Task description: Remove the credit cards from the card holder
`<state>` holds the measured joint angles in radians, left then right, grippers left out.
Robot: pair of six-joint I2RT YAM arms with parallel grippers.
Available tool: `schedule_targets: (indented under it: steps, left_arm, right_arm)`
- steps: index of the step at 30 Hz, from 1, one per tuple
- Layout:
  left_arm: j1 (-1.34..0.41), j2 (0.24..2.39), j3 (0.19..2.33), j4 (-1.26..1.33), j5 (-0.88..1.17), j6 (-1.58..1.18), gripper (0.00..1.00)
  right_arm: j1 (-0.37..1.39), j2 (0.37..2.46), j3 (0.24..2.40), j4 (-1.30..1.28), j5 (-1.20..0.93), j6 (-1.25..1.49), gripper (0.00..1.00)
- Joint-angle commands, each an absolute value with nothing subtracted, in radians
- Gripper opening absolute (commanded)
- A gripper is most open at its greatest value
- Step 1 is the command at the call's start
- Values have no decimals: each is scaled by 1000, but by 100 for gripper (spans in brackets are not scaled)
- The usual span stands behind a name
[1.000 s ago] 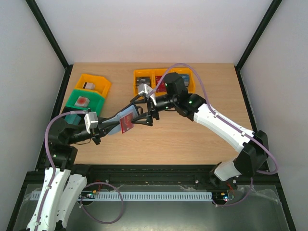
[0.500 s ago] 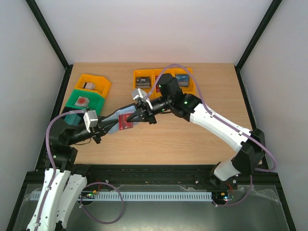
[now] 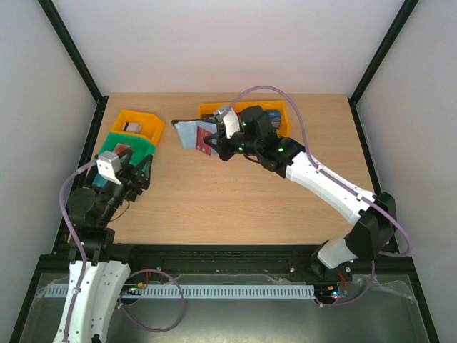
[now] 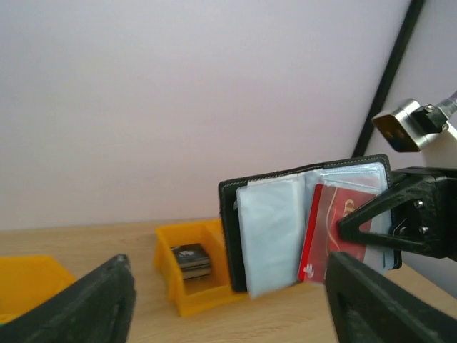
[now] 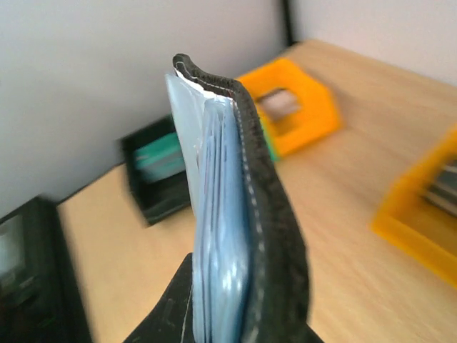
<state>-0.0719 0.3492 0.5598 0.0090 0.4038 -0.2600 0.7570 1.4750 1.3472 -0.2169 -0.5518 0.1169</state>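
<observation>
The card holder (image 3: 187, 133) hangs in the air by the back bins, open, with my right gripper (image 3: 211, 143) shut on one side of it. In the left wrist view its black cover (image 4: 231, 236), clear sleeves (image 4: 275, 229) and a red credit card (image 4: 330, 232) in a pocket face the camera. The right wrist view shows the card holder (image 5: 275, 236) edge on, bluish sleeves (image 5: 220, 236) beside the black cover, clamped in my right gripper (image 5: 235, 325). My left gripper (image 3: 139, 175) stands open and empty at the table's left; its fingers (image 4: 86, 307) frame the view.
A row of yellow bins (image 3: 275, 128) with dark card stacks (image 4: 191, 261) runs along the back. An orange bin (image 3: 139, 123) and a green bin (image 3: 132, 146) stand at the left. A black bin (image 5: 161, 171) with something teal sits near the left arm.
My left gripper let go of the card holder, opened and pulled back to the left. My right gripper shut on the card holder and carried it toward the back bins.
</observation>
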Motion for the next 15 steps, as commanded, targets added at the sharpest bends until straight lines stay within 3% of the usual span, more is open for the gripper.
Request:
schedule_targets:
  steps: [1,3,5,8,15]
  left_arm:
    - [-55,332,532,35,435,-260,65]
    - [-55,337,511,93,666,-274,48]
    - [-60,352,480,169,838,-353,39]
    - [-85,398,466,165,902,-397,30]
    - [-150,472,468,96,935,-359,34]
  right_arm:
    - [839,1502,1435,-311,-59,217,2]
    - [883,1518,1451,-323,-32,204,2]
    - [904,1527,1456,-306,-112,182,2]
    - [931,1513,1435,-245,-261,133,2]
    - [946,1497,1409,-189,-528,49,2]
